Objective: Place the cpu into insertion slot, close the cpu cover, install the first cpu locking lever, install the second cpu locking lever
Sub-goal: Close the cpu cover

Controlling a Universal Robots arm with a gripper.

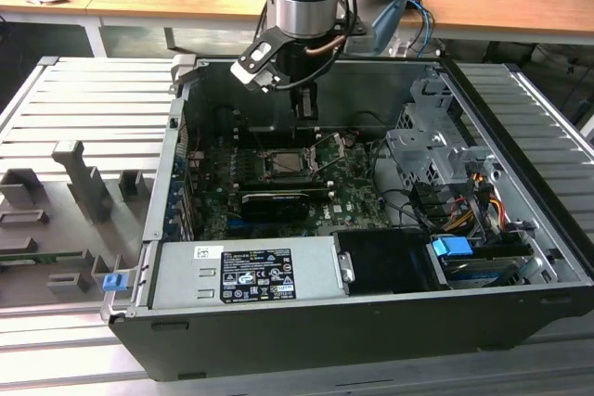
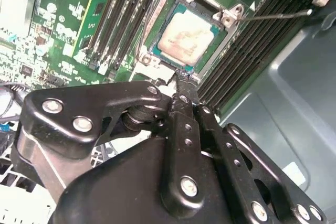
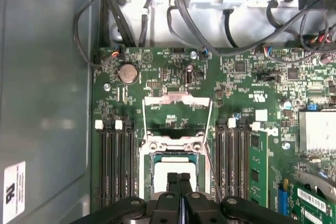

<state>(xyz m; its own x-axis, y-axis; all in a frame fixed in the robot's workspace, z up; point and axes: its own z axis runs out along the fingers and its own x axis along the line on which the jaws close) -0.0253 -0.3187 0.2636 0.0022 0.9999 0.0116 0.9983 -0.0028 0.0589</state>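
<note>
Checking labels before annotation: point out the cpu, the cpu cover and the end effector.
cpu (image 2: 181, 35), second wrist view, middle of its metal face.
cpu cover (image 3: 177, 98), first wrist view, silver bar of its frame.
end effector (image 3: 179, 177), first wrist view, between its fingertips.

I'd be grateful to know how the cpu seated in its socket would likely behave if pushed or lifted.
The cpu looks thin, flat and rigid, so it probably won't flex or roll. Its smooth metal face may slip against the claw. Seated within the insertion slot, it likely resists sideways pushes.
</note>
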